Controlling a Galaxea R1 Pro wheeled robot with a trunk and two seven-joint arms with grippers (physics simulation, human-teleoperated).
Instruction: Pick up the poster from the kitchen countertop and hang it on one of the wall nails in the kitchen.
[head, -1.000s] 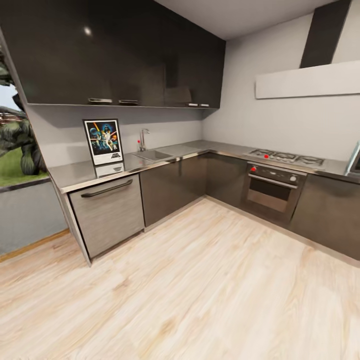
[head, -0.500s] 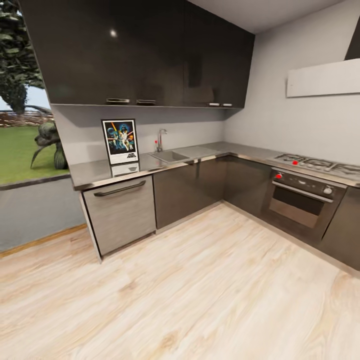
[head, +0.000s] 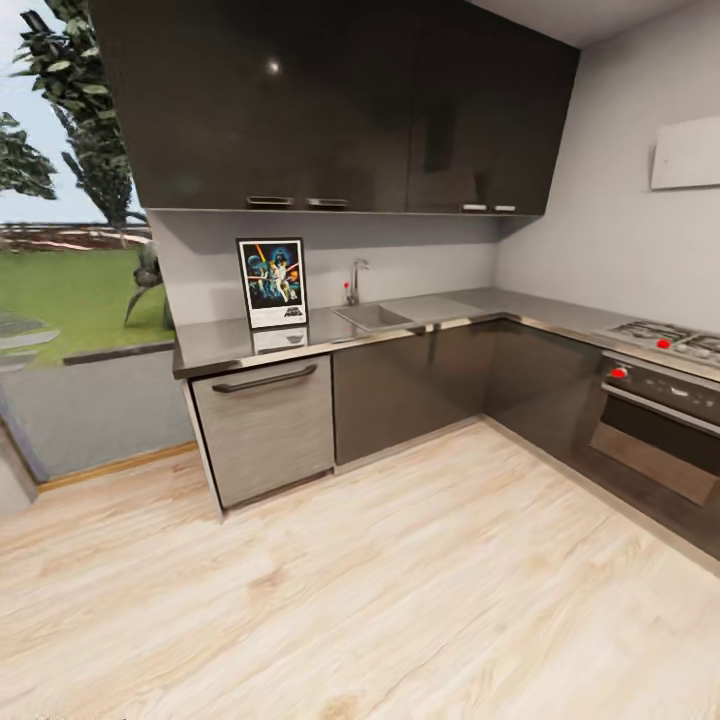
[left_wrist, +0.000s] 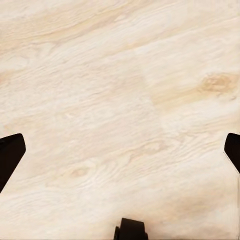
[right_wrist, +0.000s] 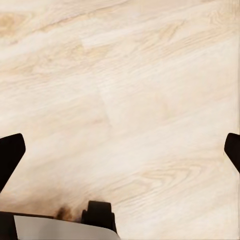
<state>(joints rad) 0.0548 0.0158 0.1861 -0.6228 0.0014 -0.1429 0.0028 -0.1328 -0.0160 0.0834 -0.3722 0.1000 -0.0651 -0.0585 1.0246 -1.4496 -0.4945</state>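
Since the earlier head pictures the whole view is being swung across the kitchen, so the camera is being turned and nothing on the worktop is being shifted: the poster is now being shown nearer the middle and the oven nearer the right edge. The left gripper (left_wrist: 120, 155) is being held spread wide, its dark fingertips (left_wrist: 10, 155) at opposite edges of the wrist picture with nothing but pale wood floor (left_wrist: 120, 100) between them; the right gripper (right_wrist: 120, 155) is likewise being held released and empty over the same floor. Outward from there, the poster (head: 273, 283) is being seen at about 11 o'clock, standing upright on the kitchen countertop (head: 210, 345) against the grey wall (head: 420, 260), beside the sink (head: 372, 316) and tap (head: 354, 281). No wall nail is being made out at this range. The likely risks are being judged thus: the poster, merely leaning, could be tipped flat or pushed into the sink by a clumsy approach, and the base could be driven into the cabinet fronts (head: 410, 385) if the turn is being carried too close.
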